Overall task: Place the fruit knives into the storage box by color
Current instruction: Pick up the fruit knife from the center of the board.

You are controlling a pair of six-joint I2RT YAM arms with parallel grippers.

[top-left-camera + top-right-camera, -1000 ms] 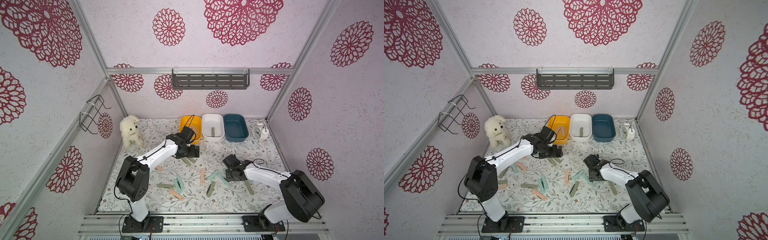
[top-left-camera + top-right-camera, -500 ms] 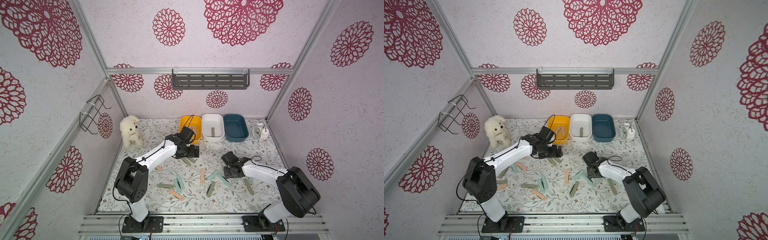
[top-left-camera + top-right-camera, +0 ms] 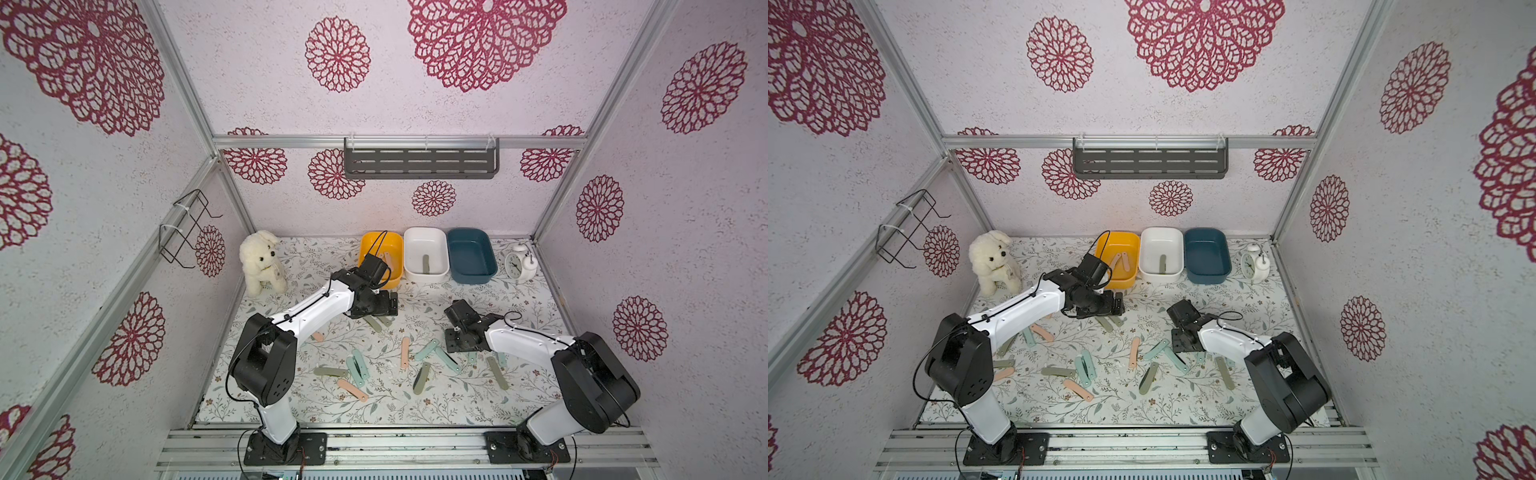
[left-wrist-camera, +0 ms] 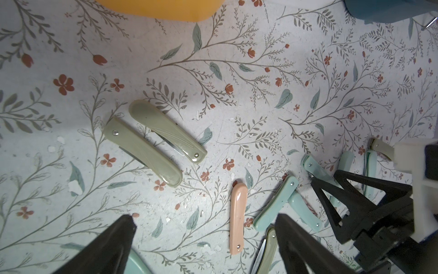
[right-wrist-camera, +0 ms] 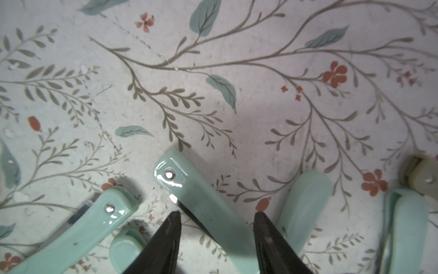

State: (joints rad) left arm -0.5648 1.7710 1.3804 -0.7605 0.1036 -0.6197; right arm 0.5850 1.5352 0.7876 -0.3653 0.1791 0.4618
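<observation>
Right arm has crept forward over the scatter since a second ago, and its jaws have drawn in. Now my right tool (image 5: 216,213) straddles a mint knife (image 5: 189,189) lying flat on the bench (image 3: 457,399). It's half-narrowed, one finger at the blade edge and a sliver of gap on the other side, so nothing gripped yet. Left tool (image 4: 205,216) hangs wide, holding nothing, well above two olive knives (image 4: 144,154) that lie side by side just in front of the yellow tub (image 3: 395,277). That tub has peach knives (image 3: 1126,262) in it. Beside it, the white tub (image 3: 426,274) holds a single olive knife (image 3: 1162,264), and the dark teal tub (image 3: 473,274) ends the row. More knives lie loose between the arms
</observation>
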